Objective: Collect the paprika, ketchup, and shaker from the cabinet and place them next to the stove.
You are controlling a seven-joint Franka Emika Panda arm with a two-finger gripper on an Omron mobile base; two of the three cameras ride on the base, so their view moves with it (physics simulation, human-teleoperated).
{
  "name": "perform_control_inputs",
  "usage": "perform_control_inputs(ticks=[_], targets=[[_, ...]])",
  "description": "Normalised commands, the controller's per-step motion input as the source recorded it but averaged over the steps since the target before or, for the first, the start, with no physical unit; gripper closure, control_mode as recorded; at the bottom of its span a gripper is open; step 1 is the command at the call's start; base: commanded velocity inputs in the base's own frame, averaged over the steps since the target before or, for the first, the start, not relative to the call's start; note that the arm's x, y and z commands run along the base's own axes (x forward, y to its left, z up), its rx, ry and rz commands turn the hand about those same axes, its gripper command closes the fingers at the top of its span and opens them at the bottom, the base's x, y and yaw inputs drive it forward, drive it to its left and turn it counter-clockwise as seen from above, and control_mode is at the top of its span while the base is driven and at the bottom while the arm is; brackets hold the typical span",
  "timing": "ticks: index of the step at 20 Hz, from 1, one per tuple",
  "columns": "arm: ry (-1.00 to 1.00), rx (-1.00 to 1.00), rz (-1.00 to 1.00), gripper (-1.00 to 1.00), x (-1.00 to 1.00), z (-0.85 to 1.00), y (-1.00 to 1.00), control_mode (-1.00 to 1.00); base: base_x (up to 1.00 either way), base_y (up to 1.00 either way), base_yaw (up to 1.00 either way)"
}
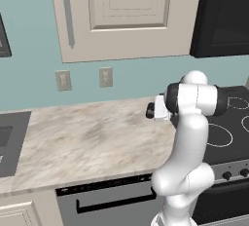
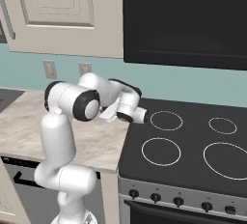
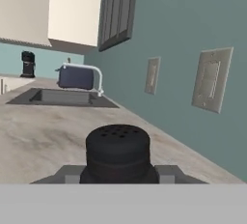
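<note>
The shaker (image 3: 117, 146), a stubby black cylinder with holes in its rounded top, sits between my gripper's (image 3: 118, 174) two fingertips in the hand view, and the gripper is shut on it. From the left base view my gripper (image 1: 151, 110) hangs low over the marble counter (image 1: 87, 142), just left of the stove (image 1: 232, 122), and points toward the sink. The black glass stove (image 2: 193, 143) shows white ring marks. The beige cabinet (image 1: 127, 10) on the wall above has its door closed. The paprika and the ketchup are out of view.
A sink (image 3: 58, 96) with a faucet (image 3: 91, 73) lies at the counter's far left end, with a dark toaster (image 3: 75, 77) behind it. Two wall outlets (image 1: 105, 77) sit above the counter. A black appliance (image 2: 185, 18) hangs over the stove. A dishwasher (image 1: 107, 200) is below the counter.
</note>
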Motion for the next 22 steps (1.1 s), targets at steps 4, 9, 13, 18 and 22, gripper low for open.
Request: perform_control_inputs(ticks=[4, 9, 13, 18, 22], targets=[[-0.01, -0.02, 0.00, 1.00, 0.28, -0.33, 0.00, -1.00, 0.00, 0.00, 0.00], [-0.03, -0.03, 0.00, 1.00, 0.20, -0.36, 0.00, -1.00, 0.00, 0.00, 0.00], [-0.03, -0.03, 0.00, 1.00, 0.15, -0.33, 0.00, -1.00, 0.00, 0.00, 0.00], [-0.01, 0.00, 0.00, 1.00, 0.10, -0.24, 0.00, -1.00, 0.00, 0.00, 0.00], [0.00, 0.00, 0.00, 1.00, 0.10, -0.25, 0.00, -1.00, 0.00, 0.00, 0.00]])
